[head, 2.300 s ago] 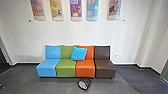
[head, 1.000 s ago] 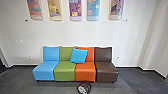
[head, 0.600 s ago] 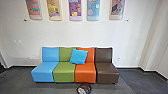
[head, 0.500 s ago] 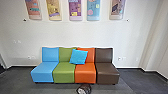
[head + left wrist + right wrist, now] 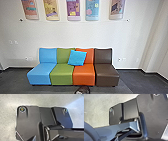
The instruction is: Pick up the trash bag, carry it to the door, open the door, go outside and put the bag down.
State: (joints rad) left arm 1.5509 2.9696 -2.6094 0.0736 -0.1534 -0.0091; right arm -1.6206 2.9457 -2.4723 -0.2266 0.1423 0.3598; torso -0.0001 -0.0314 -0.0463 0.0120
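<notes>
Lying on the grey floor (image 5: 15,80) before the four-coloured padded sofa (image 5: 61,78), the dark, rounded trash bag (image 5: 84,89) could be struck through driving too close; whether either tool is open or closed cannot be told.

No text, number, brand or sign is legible. Five panels (image 5: 52,7), mounted in a row on the wall (image 5: 82,35), bear coloured patches (image 5: 72,13); any lettering on them is too small to read.
</notes>
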